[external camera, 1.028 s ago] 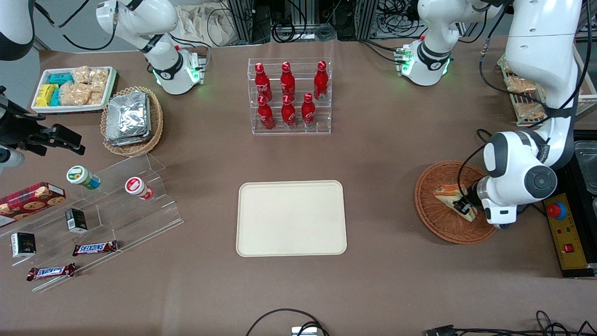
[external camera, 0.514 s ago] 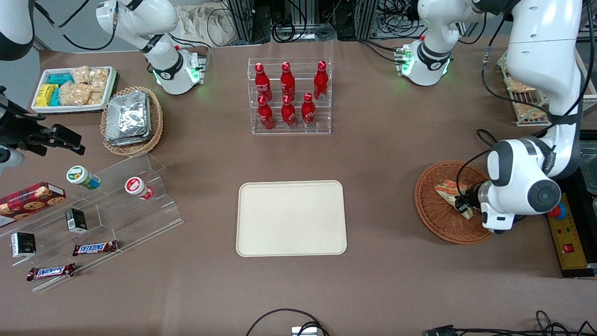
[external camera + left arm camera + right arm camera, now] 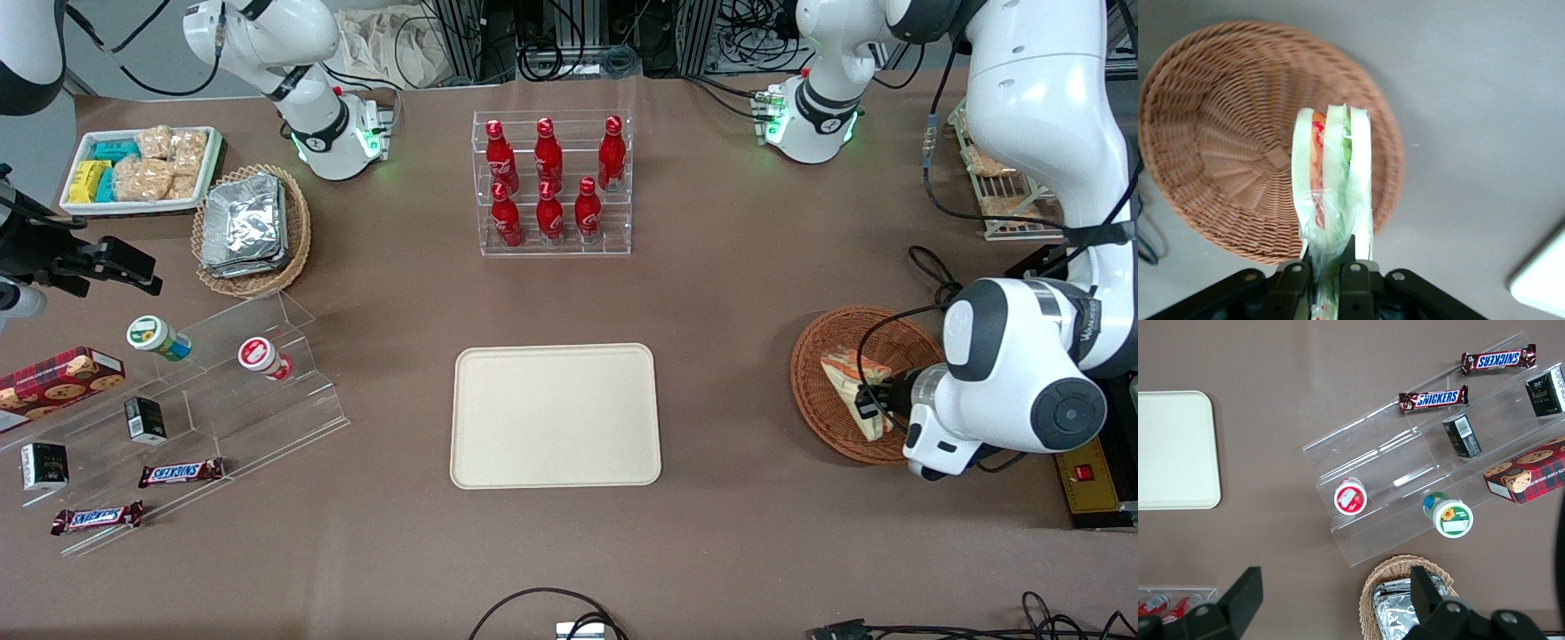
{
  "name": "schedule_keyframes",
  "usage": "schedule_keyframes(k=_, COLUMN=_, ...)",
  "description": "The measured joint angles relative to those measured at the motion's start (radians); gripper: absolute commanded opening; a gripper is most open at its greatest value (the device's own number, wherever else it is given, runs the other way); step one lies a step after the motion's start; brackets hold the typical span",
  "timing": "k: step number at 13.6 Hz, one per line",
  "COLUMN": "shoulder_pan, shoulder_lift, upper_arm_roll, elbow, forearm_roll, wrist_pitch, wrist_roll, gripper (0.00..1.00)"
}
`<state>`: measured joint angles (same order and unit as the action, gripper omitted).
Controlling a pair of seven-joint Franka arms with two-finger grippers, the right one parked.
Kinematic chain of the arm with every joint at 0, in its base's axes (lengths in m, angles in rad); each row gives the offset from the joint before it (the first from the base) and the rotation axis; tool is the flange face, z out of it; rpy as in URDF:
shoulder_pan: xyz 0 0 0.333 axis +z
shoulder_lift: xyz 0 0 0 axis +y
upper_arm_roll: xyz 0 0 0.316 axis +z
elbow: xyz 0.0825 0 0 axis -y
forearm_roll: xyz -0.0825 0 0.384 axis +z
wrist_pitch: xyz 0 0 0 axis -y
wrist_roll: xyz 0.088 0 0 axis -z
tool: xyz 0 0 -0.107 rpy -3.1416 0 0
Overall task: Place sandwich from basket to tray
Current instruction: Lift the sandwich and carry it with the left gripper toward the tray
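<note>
My left gripper [image 3: 867, 402] [image 3: 1328, 277] is shut on the sandwich [image 3: 849, 380] [image 3: 1335, 193], a plastic-wrapped wedge of pale bread with orange-red and green filling. It hangs above the round orange-brown wicker basket [image 3: 822, 404] [image 3: 1225, 153], lifted clear of the weave, at the working arm's end of the table. The basket holds nothing else. The cream-beige tray [image 3: 556, 415] [image 3: 1171, 450] lies flat at the table's middle with nothing on it; a corner of the tray [image 3: 1545, 280] shows in the left wrist view.
A clear rack of red bottles [image 3: 551, 182] stands farther from the camera than the tray. Toward the parked arm's end are clear stepped shelves [image 3: 222, 382] with snacks, a pale oval basket of foil packets [image 3: 249, 227] and a white tray of snack packets [image 3: 142, 169]. A yellow control box [image 3: 1089, 471] sits beside the basket.
The left gripper has risen with the sandwich, lifting it off the basket's floor, and has come a little nearer the camera. The arm's elbow has swung outward.
</note>
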<state>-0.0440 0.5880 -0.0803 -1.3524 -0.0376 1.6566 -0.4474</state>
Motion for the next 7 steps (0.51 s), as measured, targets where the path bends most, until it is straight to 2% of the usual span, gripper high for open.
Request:
schedule_keyframes(k=4, shoulder_pan=-0.048, shoulder_lift=-0.007, upper_arm_roll=-0.121, elbow=0.072, forearm_roll=0.001, wrist_pitch=-0.017, wrist_roll=0.024, gripper=0.00)
schedule_keyframes(k=7, shoulder_pan=-0.191, shoulder_lift=0.013, upper_arm_roll=-0.130, elbow=0.109, forearm_roll=0.017, wrist_pitch=0.000, wrist_roll=-0.002, gripper=0.00)
